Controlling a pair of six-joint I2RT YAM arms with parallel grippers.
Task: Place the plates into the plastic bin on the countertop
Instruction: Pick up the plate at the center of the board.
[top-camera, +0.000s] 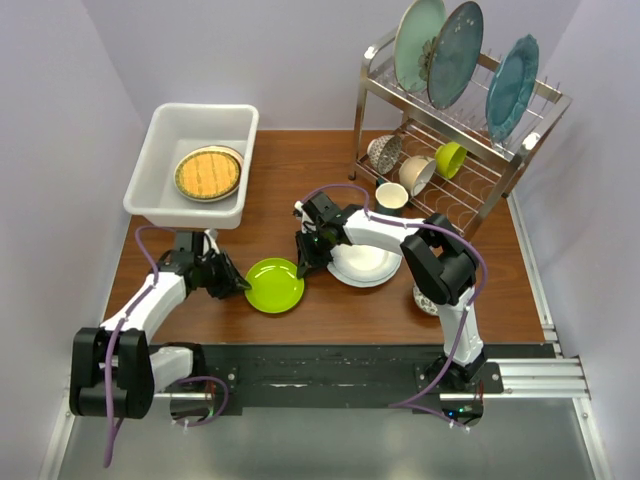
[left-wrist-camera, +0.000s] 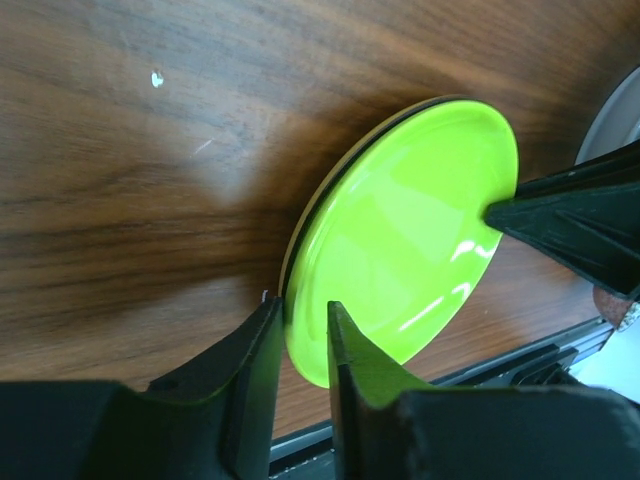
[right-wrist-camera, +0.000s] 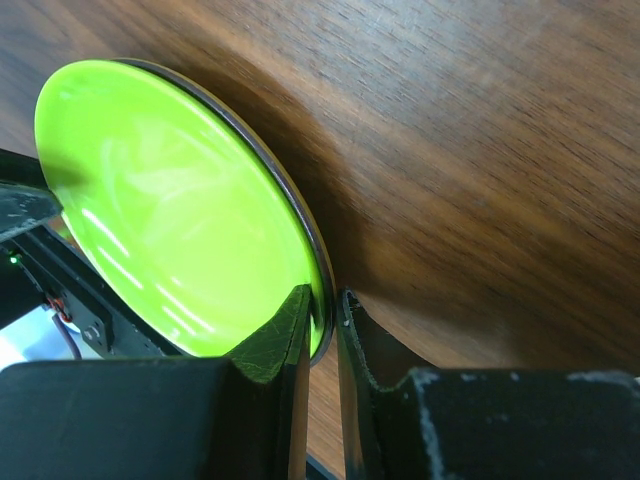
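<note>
The lime green plate (top-camera: 275, 285) lies on the countertop (top-camera: 300, 170) between my two grippers. My left gripper (top-camera: 238, 282) is closing on the plate's left rim (left-wrist-camera: 400, 220), with a gap still showing between its fingers. My right gripper (top-camera: 303, 262) is shut on the opposite rim (right-wrist-camera: 170, 190), pinching the thin edge (right-wrist-camera: 325, 295). The plastic bin (top-camera: 165, 125) stands at the back left, with a woven yellow plate (top-camera: 208, 172) on top inside it. A white plate (top-camera: 372, 268) lies under the right arm.
A steel wire rack (top-camera: 500, 190) at the back right carries large teal plates (top-camera: 455, 55) above and small bowls (top-camera: 385, 152) below. A dark mug (top-camera: 391, 197) stands in front of the rack. The bin stands on the counter just behind my left arm.
</note>
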